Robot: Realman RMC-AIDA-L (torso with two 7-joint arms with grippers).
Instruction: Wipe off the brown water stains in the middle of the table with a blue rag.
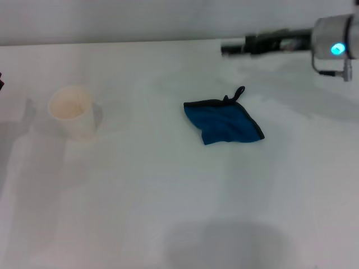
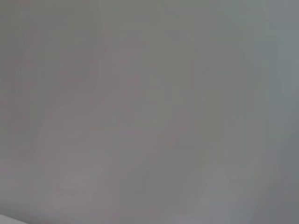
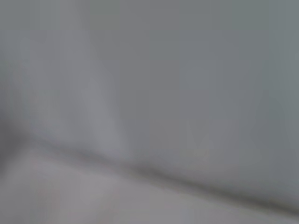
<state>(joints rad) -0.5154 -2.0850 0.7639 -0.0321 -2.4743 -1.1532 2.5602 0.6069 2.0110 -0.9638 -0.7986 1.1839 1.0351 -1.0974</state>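
Note:
The blue rag (image 1: 224, 121), with black trim and a short black loop at its far corner, lies crumpled and flat on the white table (image 1: 168, 213) near the middle. No gripper touches it. I cannot make out any brown water stain on the table. My right gripper (image 1: 226, 48) hangs over the table's far right part, pointing left, well beyond the rag and apart from it. My left arm shows only as a dark sliver at the left edge of the head view. Both wrist views show only a blurred grey surface.
A cream paper cup (image 1: 72, 111) stands upright on the left of the table, far from the rag. The table's far edge runs along the top of the head view.

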